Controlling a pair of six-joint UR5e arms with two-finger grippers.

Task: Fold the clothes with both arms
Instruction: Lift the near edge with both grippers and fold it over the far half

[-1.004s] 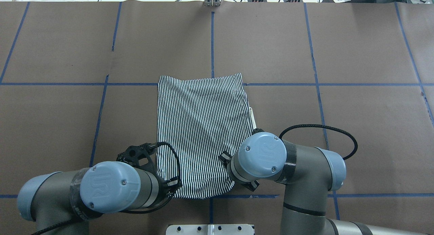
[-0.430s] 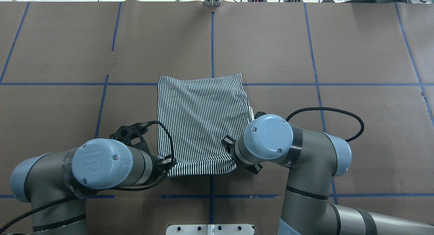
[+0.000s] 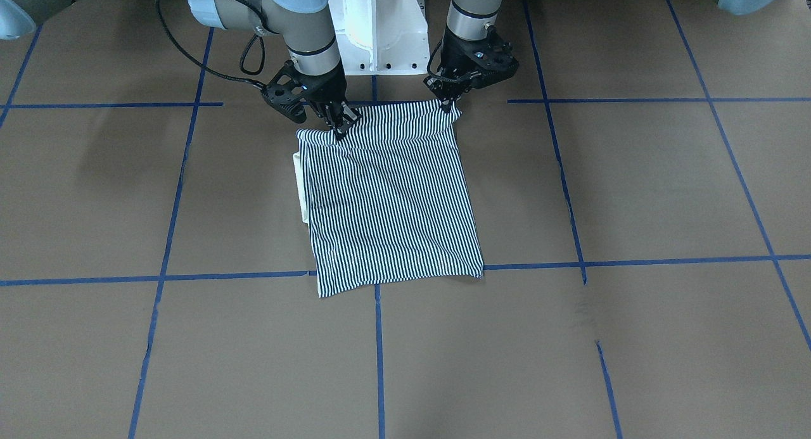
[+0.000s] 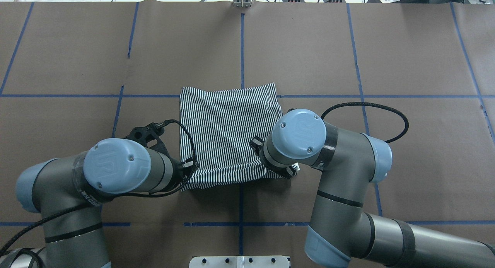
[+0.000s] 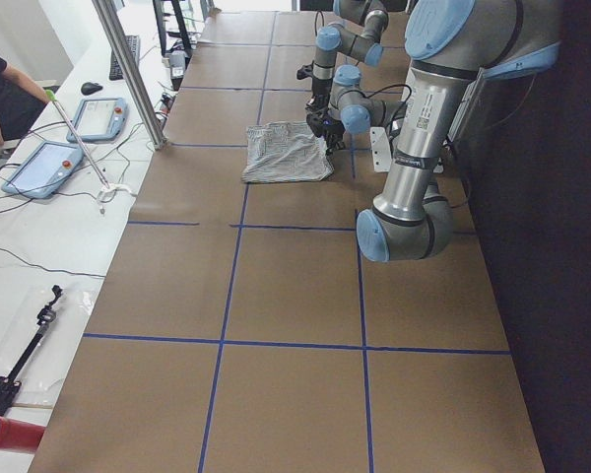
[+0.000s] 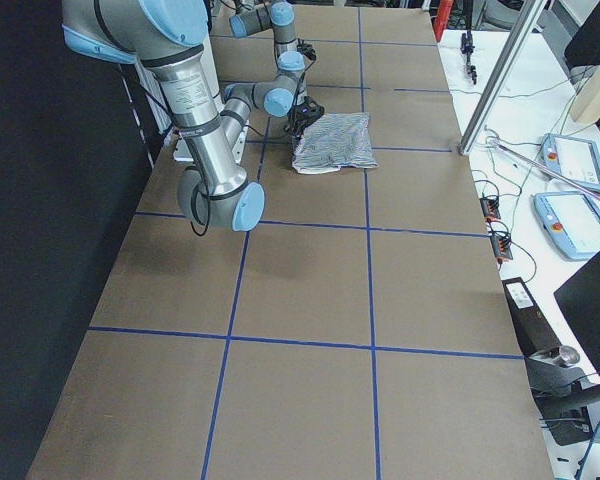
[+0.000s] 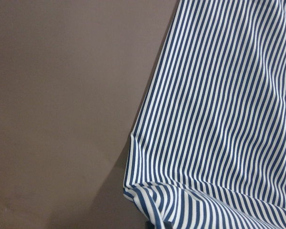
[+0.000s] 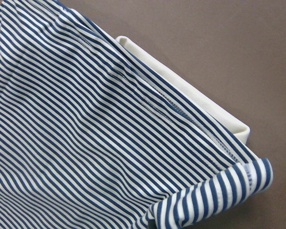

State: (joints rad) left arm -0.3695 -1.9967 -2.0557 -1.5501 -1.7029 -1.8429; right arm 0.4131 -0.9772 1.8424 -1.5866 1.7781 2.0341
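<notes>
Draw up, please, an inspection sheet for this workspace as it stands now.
Surface: brown table marked with a blue tape grid; flat.
Job's things: striped shirt, folded, at the table's middle; its edge nearest the robot is raised; cream collar peeks out on one side.
Clutter: nothing seen.
End effectors: left end effector and right end effector each pinch one corner of the raised edge.
Cables: right arm's cable loops over bare table; left arm's cable arcs over the shirt's side edge.
Surroundings: white bench with two handheld controllers; a person's arm at the frame edge.
</notes>
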